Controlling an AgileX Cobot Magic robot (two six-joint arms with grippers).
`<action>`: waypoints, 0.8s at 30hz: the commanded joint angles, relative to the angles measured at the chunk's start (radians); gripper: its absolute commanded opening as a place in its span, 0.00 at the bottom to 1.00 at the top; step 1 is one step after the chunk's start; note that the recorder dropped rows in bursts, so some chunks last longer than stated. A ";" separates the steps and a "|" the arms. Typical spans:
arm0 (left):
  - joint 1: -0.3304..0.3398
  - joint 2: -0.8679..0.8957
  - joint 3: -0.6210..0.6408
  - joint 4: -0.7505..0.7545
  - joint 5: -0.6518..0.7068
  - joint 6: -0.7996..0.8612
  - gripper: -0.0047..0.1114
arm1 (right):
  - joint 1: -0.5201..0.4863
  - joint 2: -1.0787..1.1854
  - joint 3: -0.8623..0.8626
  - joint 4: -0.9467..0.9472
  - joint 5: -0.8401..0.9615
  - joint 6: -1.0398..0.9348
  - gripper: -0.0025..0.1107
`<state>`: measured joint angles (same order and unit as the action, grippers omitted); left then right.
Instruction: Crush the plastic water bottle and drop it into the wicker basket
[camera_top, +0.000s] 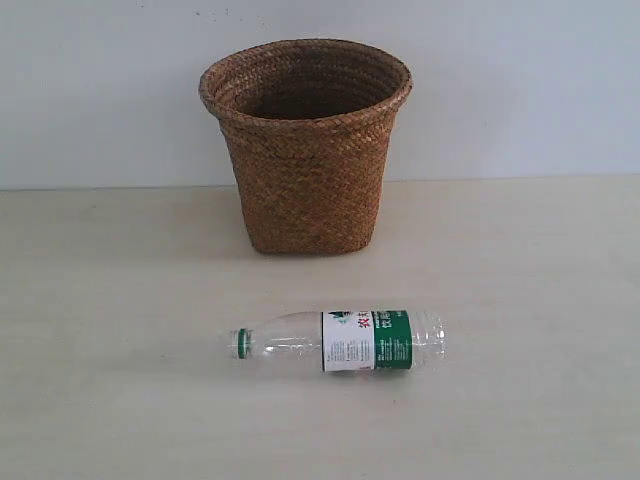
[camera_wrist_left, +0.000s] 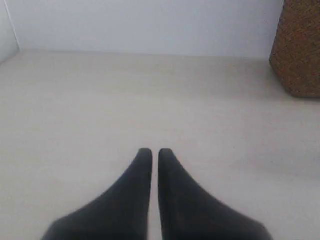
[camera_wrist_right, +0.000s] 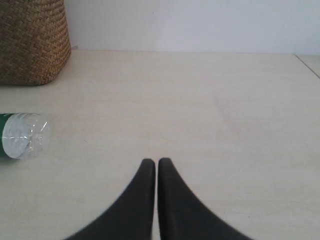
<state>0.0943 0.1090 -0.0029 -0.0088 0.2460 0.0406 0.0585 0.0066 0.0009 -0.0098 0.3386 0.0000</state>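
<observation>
The plastic water bottle (camera_top: 340, 341) lies on its side on the pale table, uncrushed, its green cap pointing left. Its clear bottom end (camera_wrist_right: 22, 135) shows in the right wrist view. Behind it stands the wicker basket (camera_top: 305, 145), upright and open at the top; its wall also shows as the basket (camera_wrist_left: 298, 50) and the basket (camera_wrist_right: 32, 42) in the wrist views. My left gripper (camera_wrist_left: 151, 151) is shut with nothing between its black fingers, over bare table. My right gripper (camera_wrist_right: 152, 161) is likewise shut and empty, well off from the bottle's base. Neither gripper appears in the exterior view.
A plain white wall (camera_top: 100, 90) rises behind the table (camera_top: 120, 400). The table's edge shows at the far corner (camera_wrist_right: 307, 62) in the right wrist view.
</observation>
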 joint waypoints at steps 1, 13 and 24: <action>0.003 -0.002 0.003 -0.023 -0.246 -0.012 0.07 | -0.008 -0.007 -0.001 -0.001 -0.008 0.000 0.02; 0.001 0.041 -0.125 0.028 -0.627 -0.431 0.07 | -0.008 -0.007 -0.001 -0.001 -0.008 0.000 0.02; 0.001 0.390 -0.545 0.179 -0.023 -0.619 0.07 | -0.008 -0.007 -0.001 -0.001 -0.008 0.000 0.02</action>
<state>0.0943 0.4800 -0.5288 0.2256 0.1870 -0.5661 0.0585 0.0066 0.0009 -0.0098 0.3386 0.0000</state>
